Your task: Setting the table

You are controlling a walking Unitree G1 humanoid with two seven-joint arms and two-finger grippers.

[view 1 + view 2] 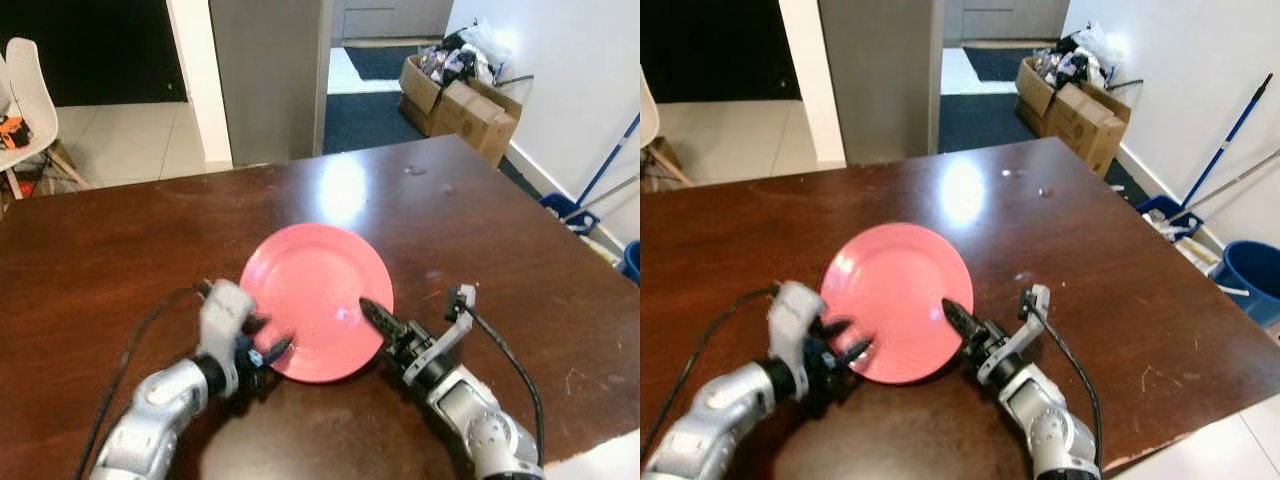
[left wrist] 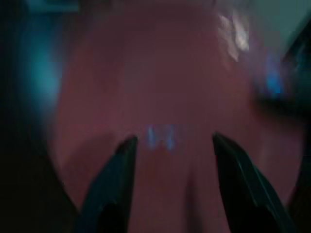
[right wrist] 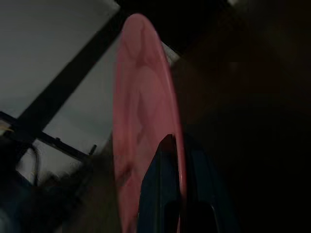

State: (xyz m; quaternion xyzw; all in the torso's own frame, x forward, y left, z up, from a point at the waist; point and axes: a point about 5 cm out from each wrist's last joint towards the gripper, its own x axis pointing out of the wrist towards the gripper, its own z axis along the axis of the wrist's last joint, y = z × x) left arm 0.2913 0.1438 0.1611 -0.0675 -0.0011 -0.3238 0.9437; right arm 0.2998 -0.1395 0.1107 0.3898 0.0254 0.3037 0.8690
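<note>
A pink plate point(image 1: 315, 290) is held up, tilted, above the middle of the dark wooden table point(image 1: 500, 250). My left gripper point(image 1: 268, 352) is at the plate's near left edge; the left wrist view shows its fingers point(image 2: 116, 174) spread apart over the pink surface point(image 2: 155, 82), so it is open. My right gripper point(image 1: 375, 315) reaches the plate's right rim. In the right wrist view the rim point(image 3: 146, 87) runs edge-on between the two fingers point(image 3: 160, 189), which are shut on it.
Cardboard boxes point(image 1: 455, 95) stand on the floor beyond the table's far right corner. A blue bucket point(image 1: 1250, 280) and mop handles point(image 1: 600, 170) are by the right wall. A white chair point(image 1: 25, 100) stands at far left. The table's near right edge point(image 1: 1200, 430) is close.
</note>
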